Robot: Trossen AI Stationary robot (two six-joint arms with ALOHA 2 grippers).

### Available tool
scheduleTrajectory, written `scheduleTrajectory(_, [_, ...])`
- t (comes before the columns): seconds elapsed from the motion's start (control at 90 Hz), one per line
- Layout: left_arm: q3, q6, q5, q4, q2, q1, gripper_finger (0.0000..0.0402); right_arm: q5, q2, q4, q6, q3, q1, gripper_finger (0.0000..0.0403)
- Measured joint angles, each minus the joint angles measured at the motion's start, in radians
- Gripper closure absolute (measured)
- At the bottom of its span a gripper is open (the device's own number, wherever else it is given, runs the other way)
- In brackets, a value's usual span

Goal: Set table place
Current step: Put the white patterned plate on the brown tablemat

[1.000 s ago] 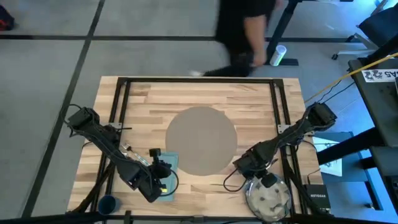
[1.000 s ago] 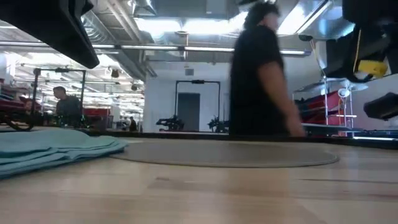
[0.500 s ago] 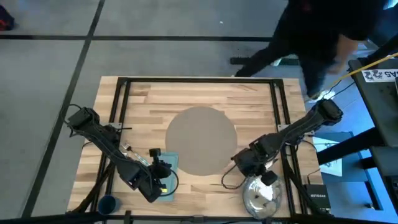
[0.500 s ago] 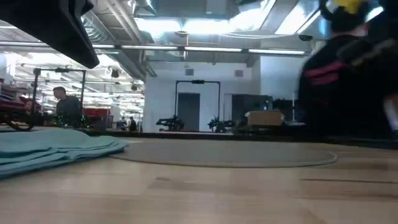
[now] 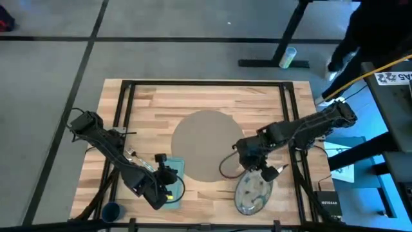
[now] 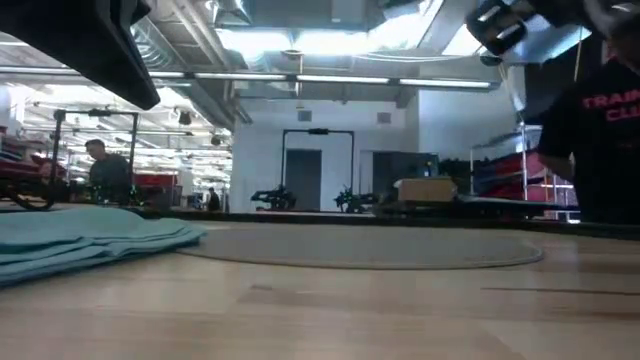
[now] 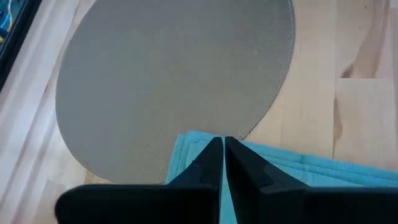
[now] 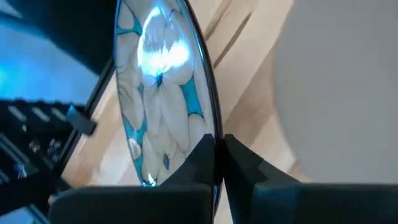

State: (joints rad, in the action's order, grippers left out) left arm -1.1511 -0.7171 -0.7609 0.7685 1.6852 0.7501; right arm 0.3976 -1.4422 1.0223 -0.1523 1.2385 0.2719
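The round grey-brown placemat lies flat in the middle of the wooden table. A folded teal napkin lies at its near left edge. My left gripper hovers shut over the napkin. The small dark-blue cup stands at the near left corner. My right gripper is right of the placemat's near edge, shut on the plate. The plate has a white-and-blue pattern and is tipped somewhat. My right gripper pinches the plate's rim between its two fingers, one on each face. The plate is tilted only partly and hangs from the fingers toward the table's near edge. In the low view nothing of it rests on the table.
A thin black frame runs over the table's far, left and right sides. A person stands beyond the far right corner. A small dark box lies off the table's near right corner.
My right gripper has moved from the near right corner toward the placemat, carrying the plate. The plate showed round and flat from above. It now shows as a broad oval, somewhat tilted. The person has walked from the far side toward the right.
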Motion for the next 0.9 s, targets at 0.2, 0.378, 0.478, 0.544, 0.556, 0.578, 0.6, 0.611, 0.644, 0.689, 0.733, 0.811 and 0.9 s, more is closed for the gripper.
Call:
scheduleTrajectory(0.2, [0.000, 0.011, 0.000, -0.003, 0.000, 0.000, 0.0402, -0.058, 0.001, -0.122, -0.039, 0.024, -0.155, 0.0402])
scheduleTrajectory(0.378, [0.000, 0.016, 0.000, -0.003, 0.000, 0.000, 0.0402, -0.009, -0.028, -0.239, -0.096, 0.026, -0.317, 0.0402])
scheduleTrajectory(0.478, [0.000, 0.029, 0.000, -0.009, 0.000, 0.000, 0.0402, 0.042, -0.075, -0.332, -0.106, 0.026, -0.397, 0.0402])
scheduleTrajectory(0.544, [0.000, 0.042, 0.000, -0.017, 0.000, 0.000, 0.0402, 0.067, -0.116, -0.395, -0.091, 0.026, -0.436, 0.0402])
scheduleTrajectory(0.556, [0.000, 0.044, 0.000, -0.019, 0.000, 0.000, 0.0402, 0.071, -0.124, -0.408, -0.088, 0.026, -0.442, 0.0403])
scheduleTrajectory(0.578, [0.000, 0.045, 0.000, -0.022, 0.000, 0.000, 0.0402, 0.080, -0.138, -0.430, -0.084, 0.026, -0.454, 0.0403])
scheduleTrajectory(0.6, [0.000, 0.045, 0.000, -0.024, 0.000, 0.000, 0.0402, 0.087, -0.154, -0.451, -0.082, 0.026, -0.465, 0.0403])
scheduleTrajectory(0.611, [0.000, 0.045, 0.000, -0.024, 0.000, 0.000, 0.0402, 0.090, -0.161, -0.461, -0.081, 0.026, -0.470, 0.0403])
scheduleTrajectory(0.644, [0.000, 0.045, 0.000, -0.024, 0.000, -0.001, 0.0402, 0.096, -0.181, -0.489, -0.074, 0.026, -0.482, 0.0403])
scheduleTrajectory(0.689, [0.000, 0.045, 0.000, -0.023, 0.000, -0.001, 0.0402, 0.105, -0.208, -0.526, -0.066, 0.026, -0.497, 0.0403])
scheduleTrajectory(0.733, [0.000, 0.045, 0.000, -0.025, 0.000, -0.001, 0.0402, 0.118, -0.231, -0.561, -0.059, 0.026, -0.509, 0.0403])
scheduleTrajectory(0.811, [0.000, 0.045, 0.000, -0.025, 0.000, 0.000, 0.0402, 0.136, -0.268, -0.603, -0.045, 0.026, -0.533, 0.0403])
scheduleTrajectory(0.9, [0.000, 0.045, 0.000, -0.026, 0.000, 0.000, 0.0402, 0.145, -0.308, -0.625, -0.006, 0.026, -0.561, 0.0403])
